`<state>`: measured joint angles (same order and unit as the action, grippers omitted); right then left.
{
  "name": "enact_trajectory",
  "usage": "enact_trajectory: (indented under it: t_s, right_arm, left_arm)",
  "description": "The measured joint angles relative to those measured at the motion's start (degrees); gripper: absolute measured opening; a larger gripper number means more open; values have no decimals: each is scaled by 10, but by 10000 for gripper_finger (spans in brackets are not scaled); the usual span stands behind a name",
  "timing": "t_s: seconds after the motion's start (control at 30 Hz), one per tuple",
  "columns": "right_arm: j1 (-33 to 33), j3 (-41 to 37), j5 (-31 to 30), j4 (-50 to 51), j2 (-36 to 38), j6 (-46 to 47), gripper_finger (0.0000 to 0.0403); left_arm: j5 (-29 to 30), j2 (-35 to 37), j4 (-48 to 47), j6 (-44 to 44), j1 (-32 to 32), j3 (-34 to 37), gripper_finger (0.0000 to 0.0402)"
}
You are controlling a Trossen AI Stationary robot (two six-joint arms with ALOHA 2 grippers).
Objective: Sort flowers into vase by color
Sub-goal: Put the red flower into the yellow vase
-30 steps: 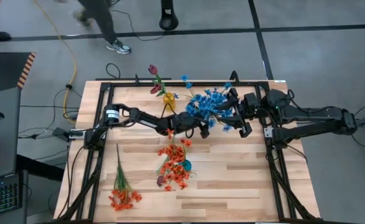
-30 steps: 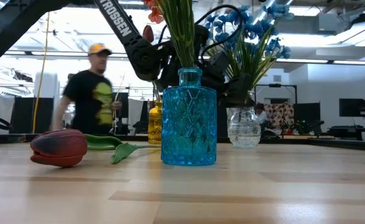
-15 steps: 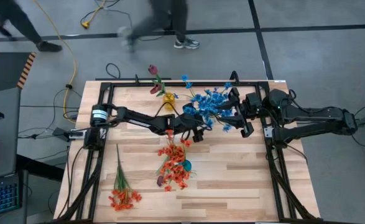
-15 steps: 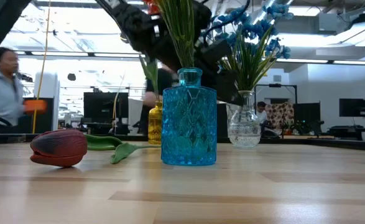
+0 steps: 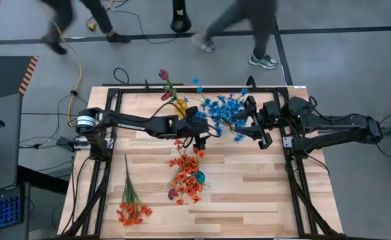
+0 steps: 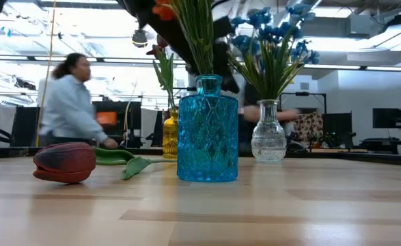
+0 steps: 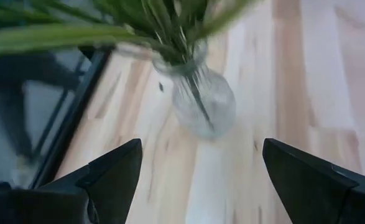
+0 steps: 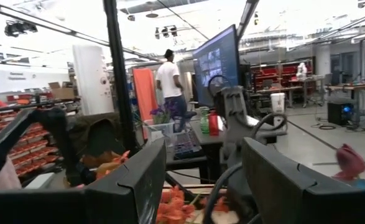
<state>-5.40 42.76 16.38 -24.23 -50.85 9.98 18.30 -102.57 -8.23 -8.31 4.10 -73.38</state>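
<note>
Blue blossom sprays (image 5: pixel 223 112) now stand in clear glass vase (image 7: pixel 202 107) | left gripper (image 7: pixel 201 171) opened wide, empty, pulling back | right gripper (image 8: pixel 204 180) apart, empty | orange spray (image 5: pixel 131 203) remains

Blue sprays (image 5: pixel 223 112) stand upright in the clear glass vase (image 6: pixel 268 140), orange-red ones (image 5: pixel 187 175) in the blue vase (image 6: pixel 208 130). One orange-red spray (image 5: pixel 131 203) lies flat near the table's front-left corner, and a maroon bud (image 6: pixel 65 162) lies beside the blue vase.
</note>
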Motion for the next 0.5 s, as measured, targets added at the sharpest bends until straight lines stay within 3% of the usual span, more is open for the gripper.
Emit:
enact_trajectory:
  t_s: [0.33, 0.5]
  right_arm:
    - [13, 0, 0, -2, 0, -1, 235]
    - [14, 0, 0, 1, 1, 0, 235]
  left_arm:
    - [-52, 69, -127, -14, 0, 0, 323]
    - [-96, 106, -238, -49, 0, 0, 323]
